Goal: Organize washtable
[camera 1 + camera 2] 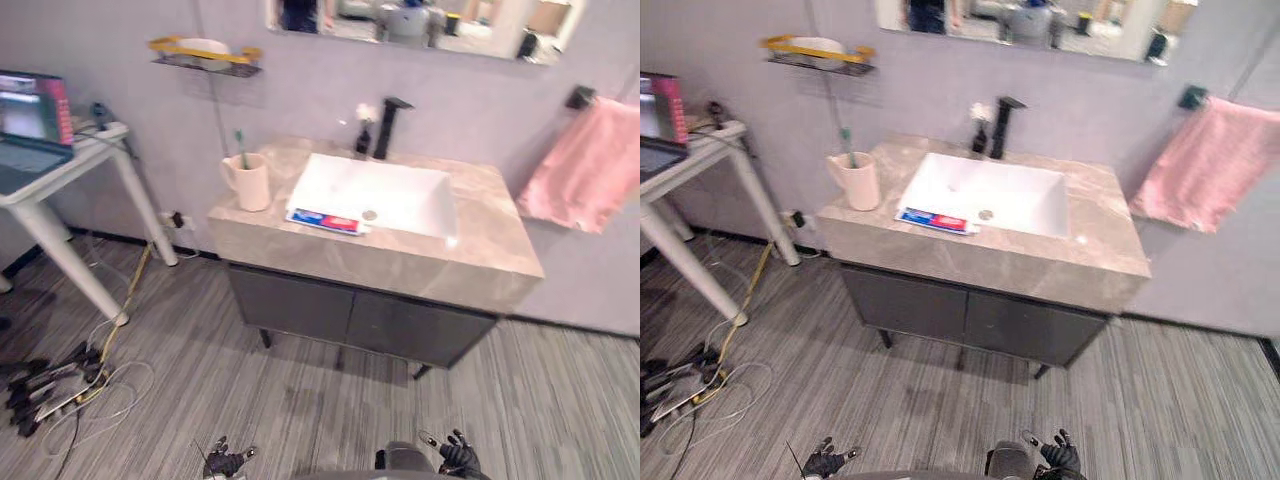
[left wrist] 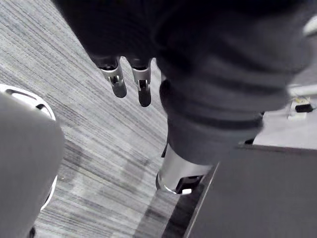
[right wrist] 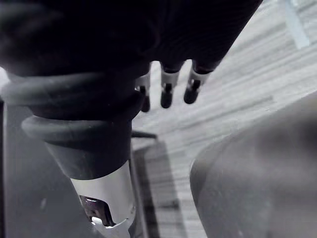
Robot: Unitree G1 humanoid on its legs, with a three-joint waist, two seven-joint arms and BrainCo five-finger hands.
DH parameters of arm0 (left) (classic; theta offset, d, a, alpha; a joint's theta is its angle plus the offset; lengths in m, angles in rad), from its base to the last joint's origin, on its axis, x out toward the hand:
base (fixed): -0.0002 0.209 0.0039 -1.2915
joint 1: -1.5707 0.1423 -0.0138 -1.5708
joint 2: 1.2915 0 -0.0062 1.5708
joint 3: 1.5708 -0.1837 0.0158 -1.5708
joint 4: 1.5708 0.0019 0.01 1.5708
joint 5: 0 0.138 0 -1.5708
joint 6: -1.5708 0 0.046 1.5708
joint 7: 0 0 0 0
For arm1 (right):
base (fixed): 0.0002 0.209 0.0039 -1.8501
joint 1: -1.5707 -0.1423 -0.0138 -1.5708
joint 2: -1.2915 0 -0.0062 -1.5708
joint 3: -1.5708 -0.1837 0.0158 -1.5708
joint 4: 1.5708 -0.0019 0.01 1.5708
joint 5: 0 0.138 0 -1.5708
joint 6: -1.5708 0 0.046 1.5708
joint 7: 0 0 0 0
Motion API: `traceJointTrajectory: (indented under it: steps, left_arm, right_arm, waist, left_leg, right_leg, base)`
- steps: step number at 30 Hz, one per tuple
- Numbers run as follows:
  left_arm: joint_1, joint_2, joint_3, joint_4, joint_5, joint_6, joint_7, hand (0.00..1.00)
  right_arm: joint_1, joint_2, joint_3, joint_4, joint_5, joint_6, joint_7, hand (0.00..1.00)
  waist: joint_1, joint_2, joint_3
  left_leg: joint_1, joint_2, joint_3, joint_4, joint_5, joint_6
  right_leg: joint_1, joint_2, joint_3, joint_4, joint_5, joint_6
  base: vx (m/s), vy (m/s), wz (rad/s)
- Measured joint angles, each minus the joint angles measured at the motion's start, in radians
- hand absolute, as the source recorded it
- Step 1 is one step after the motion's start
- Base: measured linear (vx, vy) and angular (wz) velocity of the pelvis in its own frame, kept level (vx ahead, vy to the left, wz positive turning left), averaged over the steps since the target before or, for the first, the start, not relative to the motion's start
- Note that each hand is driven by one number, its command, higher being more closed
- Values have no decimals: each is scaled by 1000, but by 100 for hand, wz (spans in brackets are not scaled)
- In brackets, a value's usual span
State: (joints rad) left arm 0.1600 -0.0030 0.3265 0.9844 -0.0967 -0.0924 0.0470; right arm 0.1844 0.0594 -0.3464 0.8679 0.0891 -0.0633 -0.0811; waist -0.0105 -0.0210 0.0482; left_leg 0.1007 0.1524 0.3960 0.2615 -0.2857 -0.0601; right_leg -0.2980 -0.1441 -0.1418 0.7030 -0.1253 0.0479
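Note:
The washtable (image 1: 400,265) is a marble counter with a white sink (image 1: 375,190) and a black faucet (image 1: 388,125) behind it. A cream cup (image 1: 250,182) holding a green toothbrush (image 1: 241,145) stands at the counter's left. A toothpaste tube (image 1: 325,220) lies flat on the sink's front rim. A small dark bottle (image 1: 364,135) stands beside the faucet. My left hand (image 1: 224,462) and right hand (image 1: 458,456) hang low over the floor, well short of the cabinet. Both are empty, with relaxed fingers (image 2: 119,87) (image 3: 167,94).
A pink towel (image 1: 585,165) hangs on the wall to the right. A yellow wall shelf (image 1: 205,55) with a white dish sits above the cup. A white table (image 1: 60,175) with a laptop (image 1: 30,125) stands at left, with cables (image 1: 60,385) on the floor beneath.

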Motion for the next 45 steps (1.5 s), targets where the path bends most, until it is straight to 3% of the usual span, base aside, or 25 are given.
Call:
traceJointTrajectory:
  steps: [2,4,7,8,10,11,12,13,14,16,17,19,21,22,23,25,29,34,36,37,38,39,42,45]
  left_arm:
    - [-10,-25,22,30,5,2,-1,0]
    - [-50,-25,16,86,23,6,-3,0]
    - [-58,-34,18,106,29,9,-3,0]
    - [-58,-37,23,106,26,10,-4,0]
    - [-59,-35,41,84,23,9,-6,0]
    - [-56,-32,58,68,5,9,-8,0]
    - [-51,-39,91,54,-22,8,-10,0]
    - [-45,-47,107,42,-31,9,-9,0]
    - [-32,-55,123,27,-55,7,-7,0]
    - [-23,-60,134,19,-106,6,-2,0]
    - [-24,-59,137,16,-130,5,-2,0]
    - [-21,-53,126,6,-138,-2,-2,0]
    - [-22,-33,88,6,-137,-3,-2,0]
    - [-22,-33,65,7,-139,-4,-1,0]
    - [-22,-24,55,8,-138,-3,1,0]
    - [-27,11,27,7,-138,-5,0,0]
    - [-24,32,22,42,-136,1,1,0]
    - [-30,32,-26,86,-123,1,0,0]
    - [-26,18,-54,109,-113,4,-2,0]
    - [-24,20,-60,111,-106,6,-2,0]
    - [-23,32,-69,111,-98,7,-3,0]
    - [-18,61,-93,116,-76,8,-3,0]
    - [-28,98,-100,115,-60,7,-5,0]
    - [-29,76,-97,116,-38,8,-5,0]
  right_arm:
    - [-19,-11,-1,23,0,1,-1,0]
    - [-51,-28,-35,65,9,0,-2,0]
    - [-65,-35,-80,94,19,0,-3,0]
    - [-63,-35,-84,99,21,1,-4,0]
    - [-61,-27,-82,97,24,3,-4,0]
    - [-58,-18,-77,93,27,3,-5,0]
    - [-50,-22,-53,83,27,3,-7,0]
    - [-44,-31,-32,75,28,4,-7,0]
    - [-42,-42,-8,54,29,4,-8,0]
    - [-44,-43,2,48,37,2,-9,0]
    - [-42,-43,4,52,37,2,-10,0]
    - [-40,-44,17,64,35,2,-10,0]
    - [-41,-63,47,79,34,1,-9,0]
    - [-42,-92,51,106,25,1,-8,0]
    - [-42,-89,51,108,25,2,-9,0]
    - [-42,-82,50,132,19,1,-6,0]
    - [-44,-84,-1,173,18,3,-7,0]
    - [-40,-111,-40,192,-4,13,-5,0]
    - [-43,-140,-46,180,-3,25,-6,0]
    - [-47,-139,-49,173,0,26,-7,0]
    - [-50,-134,-49,169,6,28,-7,0]
    - [-49,-118,-32,169,23,28,-6,0]
    - [-46,-98,12,172,26,27,-4,0]
    - [-54,-117,29,197,19,25,0,0]
  waist:
    - [6,15,-7]
    - [-15,44,7]
    - [-23,59,16]
    - [-5,62,18]
    - [6,46,28]
    - [9,34,35]
    - [24,34,38]
    - [32,36,43]
    - [33,56,44]
    - [36,56,46]
    - [49,51,49]
    - [55,37,53]
    - [53,31,53]
    - [56,48,51]
    - [48,37,43]
    - [55,4,44]
    - [52,-2,42]
    - [43,46,41]
    - [44,92,52]
    - [41,91,55]
    - [24,80,62]
    - [15,57,65]
    - [23,-3,64]
    - [24,25,57]
  left_leg:
    - [12,10,63,-59,18,-21]
    - [24,4,106,-137,65,-39]
    - [67,7,86,-196,104,-55]
    - [83,16,72,-178,107,-60]
    - [60,41,69,-58,99,-68]
    - [11,71,50,102,86,-75]
    - [-55,112,3,288,86,-78]
    - [-89,131,-26,372,88,-82]
    - [-146,163,-77,499,79,-84]
    - [-189,177,-89,560,63,-62]
    - [-198,177,-86,534,52,-44]
    - [-207,173,-92,417,51,-41]
    - [-215,153,-112,194,58,-38]
    - [-205,102,-116,71,142,-62]
    - [-201,81,-106,54,144,-54]
    - [-200,37,-99,64,137,-37]
    - [-170,4,-109,73,127,-21]
    - [-147,6,-116,123,70,-18]
    - [-61,4,-88,7,63,-8]
    - [-31,-1,-80,-33,64,-7]
    - [17,-24,-70,-85,72,4]
    - [28,-37,-61,-103,74,7]
    - [32,-57,-68,-120,79,-3]
    - [17,-45,-104,-165,107,-20]
  right_leg:
    - [50,25,-97,-181,-19,2]
    - [68,51,-206,-325,-13,-77]
    - [110,75,-215,-362,-14,-82]
    - [138,85,-214,-380,-18,-83]
    - [187,85,-208,-414,-22,-78]
    - [216,86,-201,-433,-24,-74]
    - [237,96,-187,-447,-27,-72]
    - [247,106,-175,-451,-32,-72]
    - [268,122,-152,-452,-47,-79]
    - [287,124,-104,-454,-48,-79]
    - [300,115,-67,-456,-47,-75]
    - [313,84,-21,-456,-55,-47]
    - [317,36,10,-456,-64,0]
    - [318,-11,36,-456,-63,68]
    - [327,-26,32,-471,-53,75]
    - [357,-35,-13,-543,-29,68]
    - [438,-59,-38,-639,48,89]
    - [455,-70,-46,-606,64,113]
    - [316,-76,-5,-341,61,114]
    - [273,-87,0,-256,61,112]
    - [211,-113,6,-122,25,72]
    - [187,-113,2,-123,-39,73]
    - [204,-61,-44,-370,-20,79]
    - [277,-13,-67,-547,43,74]
  base:
    - [97,-87,-131]
    - [154,-146,-69]
    - [127,-83,9]
    - [118,-92,-7]
    - [117,-88,-4]
    - [61,-42,-10]
    - [32,-15,-25]
    - [81,42,-52]
    - [155,111,-62]
    - [170,147,-72]
    - [163,187,-93]
    - [150,246,-79]
    - [207,389,-45]
    - [243,393,-23]
    - [273,377,-7]
    - [259,130,12]
    - [247,153,11]
    - [148,104,-16]
    - [68,146,-52]
    - [62,122,-39]
    - [49,72,-17]
    - [20,39,-9]
    - [44,-47,0]
    - [103,-26,20]
